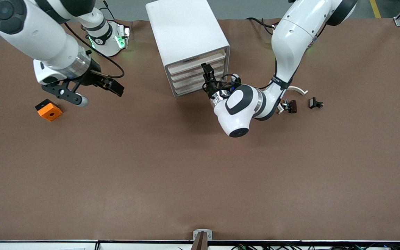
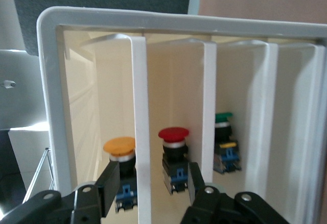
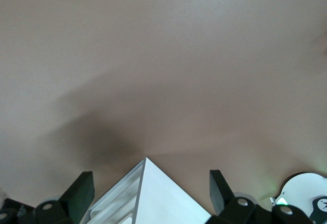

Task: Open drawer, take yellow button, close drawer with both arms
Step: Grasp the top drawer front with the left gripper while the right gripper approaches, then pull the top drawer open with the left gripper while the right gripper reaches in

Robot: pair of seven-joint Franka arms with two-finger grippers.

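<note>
Button [image 2: 119, 147], orange-capped, stands inside the top drawer [image 1: 196, 63] of the cabinet [image 1: 182, 27]. You can see it past the drawer's front lip in the left wrist view. The drawer looks pushed fully in, so pulling it out is the step in hand.

The left pincer [image 2: 153, 183] is at the cabinet's front, and its fingers [image 2: 113, 175] straddle the white lip that runs between the orange button and a red one [image 2: 172, 134]. The jaws are part-open. There is a gap on each side of the lip, so it grips nothing yet.

Before you close, check that this lip belongs to the top drawer and not the one under it, since the four fronts look alike. Centre the lip between the fingers, and go deep enough for the pads to bite without reaching the button. Squeeze firmly, then pull straight out along the drawer's run. A slanted pull would probably jam the tray or drag the cabinet across the table [image 1: 200, 173]. Stop when the button is clear enough to reach from above.

The right pincer [image 1: 97, 93] waits in the air toward the right arm's end of the table, near an orange block [image 1: 49, 110]. Its jaws are spread wide and hold nothing.
</note>
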